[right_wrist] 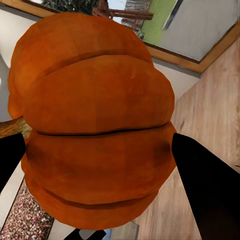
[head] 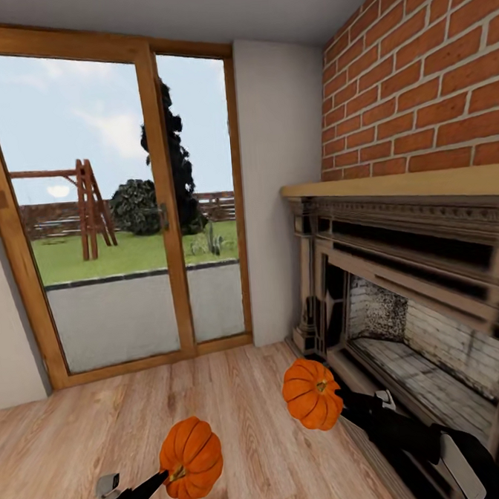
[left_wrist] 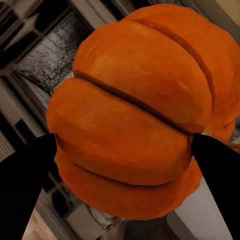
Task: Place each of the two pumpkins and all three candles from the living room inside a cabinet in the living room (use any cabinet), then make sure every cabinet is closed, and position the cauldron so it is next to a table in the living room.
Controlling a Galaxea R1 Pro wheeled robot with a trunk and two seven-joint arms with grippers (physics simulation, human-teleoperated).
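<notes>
The left gripper (head: 170,474) is clamped on a pumpkin (head: 191,458), low in the head view and held up over the light wood floor (head: 245,399), with the dark fingers meeting the fruit at its stem side. From the left wrist the same pumpkin (left_wrist: 142,112) sits squarely between the two black fingers (left_wrist: 22,185), one pressing each flank, its ribs running across the gap. The right gripper (head: 342,405) likewise holds the other pumpkin (head: 312,394), a little higher and further right, just in front of the ornate dark fireplace (head: 416,290) and under the red brick chimney (head: 431,73); the arm reaches in from the lower right corner and the fruit hangs off its tip towards the room. In the right wrist picture that pumpkin (right_wrist: 95,125) is pinched at both sides by the black fingers (right_wrist: 207,190). The two pumpkins are apart from each other. Behind them stands a wood-framed glass door (head: 113,214)
</notes>
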